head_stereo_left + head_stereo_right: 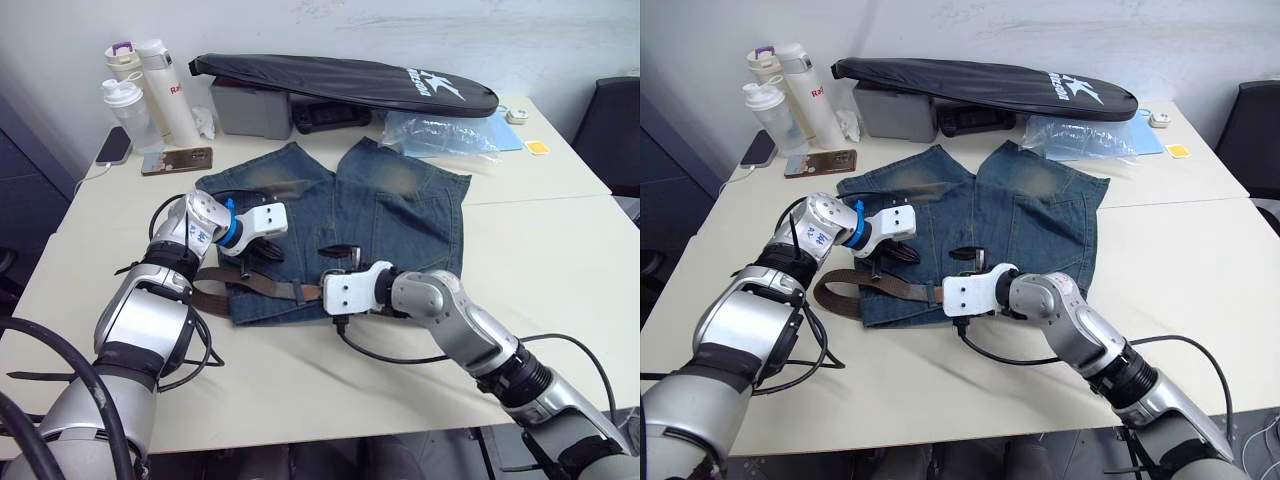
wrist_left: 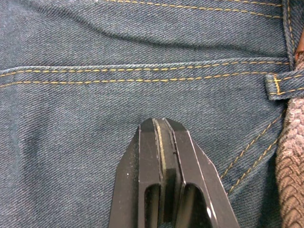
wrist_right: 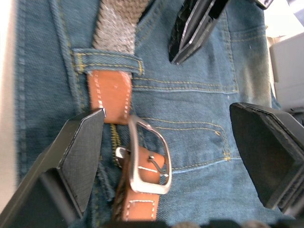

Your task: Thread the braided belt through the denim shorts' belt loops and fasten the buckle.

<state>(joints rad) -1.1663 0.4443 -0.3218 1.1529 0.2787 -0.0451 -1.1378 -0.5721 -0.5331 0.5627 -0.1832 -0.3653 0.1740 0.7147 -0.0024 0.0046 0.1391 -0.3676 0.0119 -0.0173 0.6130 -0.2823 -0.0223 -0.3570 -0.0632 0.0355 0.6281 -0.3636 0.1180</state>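
The denim shorts (image 1: 350, 215) lie flat mid-table (image 1: 560, 260), waistband at the near edge. The braided belt (image 1: 255, 288) runs along the waistband under a belt loop (image 3: 108, 61), with the buckle (image 3: 148, 159) between the wide-apart fingers of the right claw (image 3: 183, 156). The left claw (image 2: 161, 142), pressed together and empty, rests on the denim. Beyond the shorts lie a black bag (image 1: 350, 80), bottles (image 1: 150, 90) and a phone (image 1: 176, 160).

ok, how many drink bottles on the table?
3, clustered at the table's far left corner: a clear shaker bottle in front, a cream bottle with a purple lid loop behind it, and a tall white flask beside them. Others may be hidden.
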